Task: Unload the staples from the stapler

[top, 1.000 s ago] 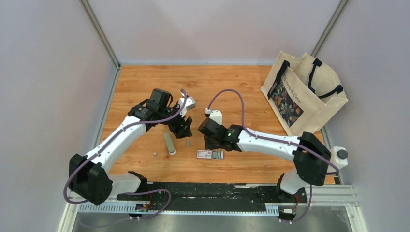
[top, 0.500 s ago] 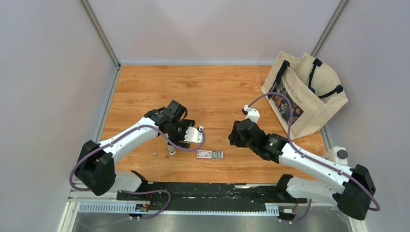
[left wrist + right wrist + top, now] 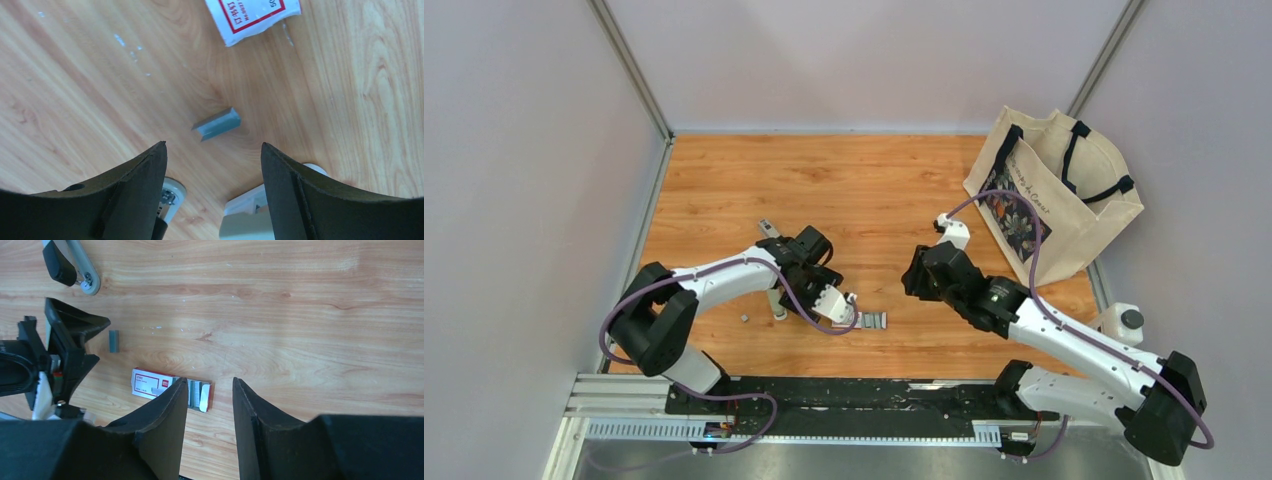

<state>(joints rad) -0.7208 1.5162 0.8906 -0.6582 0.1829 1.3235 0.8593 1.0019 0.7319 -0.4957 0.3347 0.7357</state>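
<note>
While our left tool [image 3: 212, 147] is hovering low over the table [image 3: 724, 180], we are holding its fingers spread wide with nothing in them. The staples [image 3: 217, 123], one short grey strip, are lying loose on the wood between those fingers, touching neither. Our right tool [image 3: 210, 385] is hanging partly open and empty, well apart to the right, looking down on the box [image 3: 150, 384].

Since the staples are lying outside the stapler [image 3: 778, 308], which is resting partly under our left arm, we are judging the step in hand to be gathering what has been freed. A tiny bit [image 3: 743, 317] is lying just left of the stapler and probably wants collecting as well. For the next move we are expecting to sink straight down until the fingertips are almost brushing the wood, then close. The staples are thin, flat and sitting askew to the fingers, so a small wrist turn may be needed, or the pinch could skid over them.

Room is tight close in. The box is lying just beyond the staples, and the stapler is crowding the wrist side. Farther out we are seeing open wood toward the far wall, with only a small grey bar [image 3: 767, 227] lying beyond our left arm. The bag [image 3: 1054, 190] is standing well apart in the far right corner.
</note>
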